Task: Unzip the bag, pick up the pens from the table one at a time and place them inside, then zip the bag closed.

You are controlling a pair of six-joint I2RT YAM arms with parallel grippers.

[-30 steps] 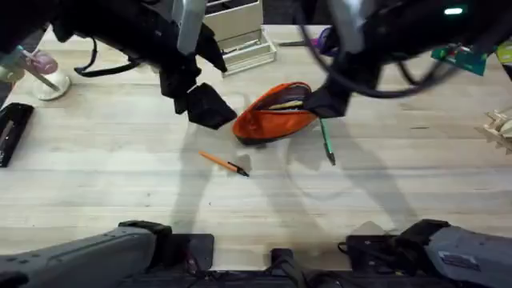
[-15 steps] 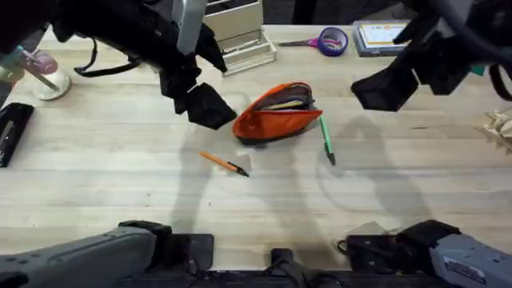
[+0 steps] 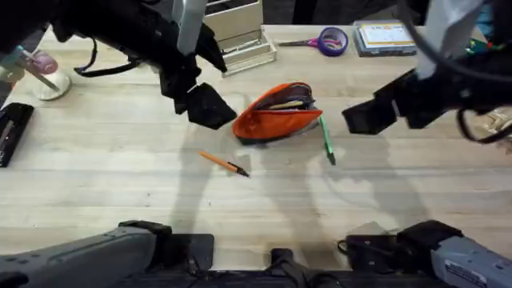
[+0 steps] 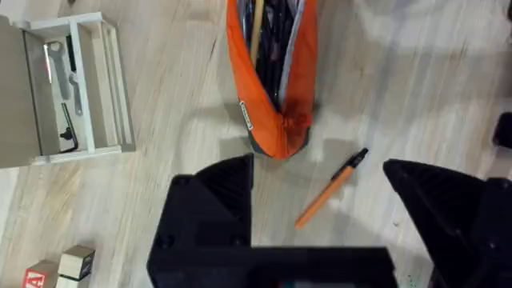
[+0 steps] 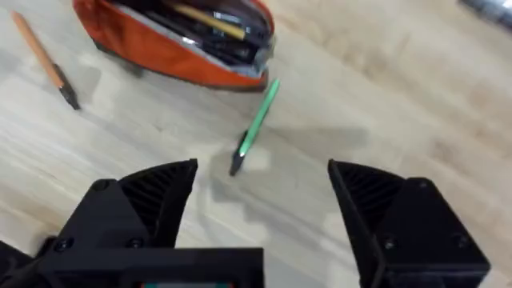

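Lying unzipped near the middle of the table [image 3: 120, 192], the bag [image 3: 276, 120] has not moved since the earlier frames, its mouth gaping with a few long things already showing inside. The green pen [image 3: 326, 140] rests in the same spot too, just beside the bag's right end and angled toward the near edge, and the orange pen [image 3: 224, 163] sits a little apart on the bag's near left side. What has changed is the right gripper [image 3: 364, 118]: a second ago it hung over the bag's right end, half a second ago it was raised off to the right, and now it has dropped lower, to the right of the green pen.

Around the bag, purple-handled scissors [image 3: 324, 39] lie at the far edge, a white tray [image 3: 244, 44] stands behind the bag, and small wooden blocks [image 4: 60, 268] show in the left wrist view.

The left gripper [image 3: 204, 106] has stayed put just left of the bag, jaws spread wide and holding nothing. The right gripper's jaws are likewise wide apart and empty, with the green pen on the table between and beyond them in the right wrist view.
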